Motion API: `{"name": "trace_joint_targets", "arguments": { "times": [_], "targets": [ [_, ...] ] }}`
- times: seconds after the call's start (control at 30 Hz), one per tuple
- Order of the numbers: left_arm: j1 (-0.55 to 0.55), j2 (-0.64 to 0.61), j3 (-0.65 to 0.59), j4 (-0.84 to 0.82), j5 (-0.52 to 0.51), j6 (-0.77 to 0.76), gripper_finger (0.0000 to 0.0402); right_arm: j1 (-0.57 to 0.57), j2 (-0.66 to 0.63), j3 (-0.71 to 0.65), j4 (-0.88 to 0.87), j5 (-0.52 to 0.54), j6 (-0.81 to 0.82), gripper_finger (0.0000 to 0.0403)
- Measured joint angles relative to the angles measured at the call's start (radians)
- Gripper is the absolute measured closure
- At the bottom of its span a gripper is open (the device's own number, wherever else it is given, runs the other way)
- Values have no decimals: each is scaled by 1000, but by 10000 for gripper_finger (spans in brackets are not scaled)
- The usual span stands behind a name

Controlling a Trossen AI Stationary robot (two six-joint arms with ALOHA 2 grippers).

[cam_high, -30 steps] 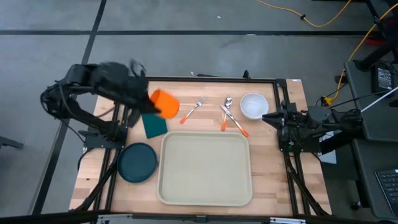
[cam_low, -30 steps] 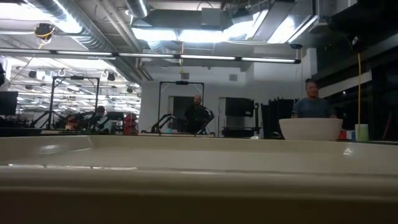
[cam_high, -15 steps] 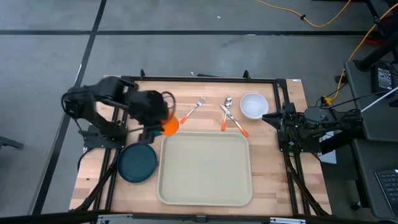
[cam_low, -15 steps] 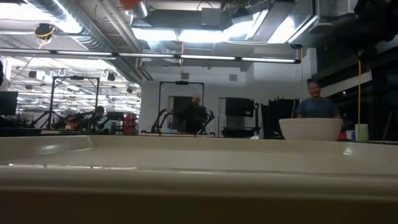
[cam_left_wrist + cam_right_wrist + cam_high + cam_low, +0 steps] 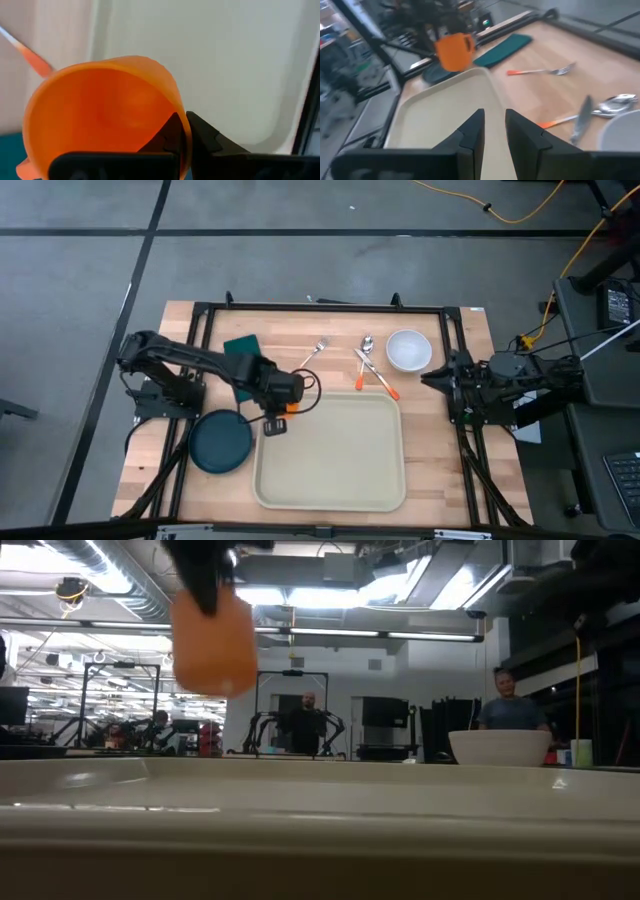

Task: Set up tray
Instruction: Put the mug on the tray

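Observation:
My left gripper is shut on an orange cup with a side handle. It hangs in the air over the far-left corner of the cream tray. The right wrist view shows the cup above that corner. In the left wrist view I look down into the cup's mouth, with the tray's floor below it. My right gripper waits open at the table's right edge, pointing toward the tray. My left gripper holds the cup by its side wall at the rim. One finger is inside the cup and the other outside. The fingers come from above, pointing down. The cup hangs roughly upright below them, lifted clear of the tray.
A dark teal plate lies left of the tray. A green napkin shows behind my left arm. A fork, a spoon and knife and a white bowl lie beyond the tray's far rim. People stand in the room behind.
My left gripper has carried the cup from the table's far-left part toward the near edge and the right, to the tray's far-left corner. It has also come down: the cup has dropped into the low view from above.

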Motion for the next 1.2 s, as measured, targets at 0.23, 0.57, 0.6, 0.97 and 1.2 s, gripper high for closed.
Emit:
{"name": "trace_joint_targets", "arguments": {
  "times": [0.23, 0.57, 0.6, 0.97, 1.2],
  "targets": [
    [-2, 0, -161, 117, -12, -101, 398, 0, 0, 0, 0, -43, -22, 320],
    [-1, -3, -283, 265, -11, -139, 396, 0, 0, 0, 0, -43, -25, 320],
    [-2, -3, -289, 275, -11, -139, 394, 0, 0, 0, 0, -43, -25, 320],
    [11, -2, -297, 340, 10, -105, 339, 0, 0, 0, 0, -44, -26, 320],
    [10, -1, -278, 309, 11, -110, 266, 0, 0, 0, 0, -44, -26, 320]
  ]
}}
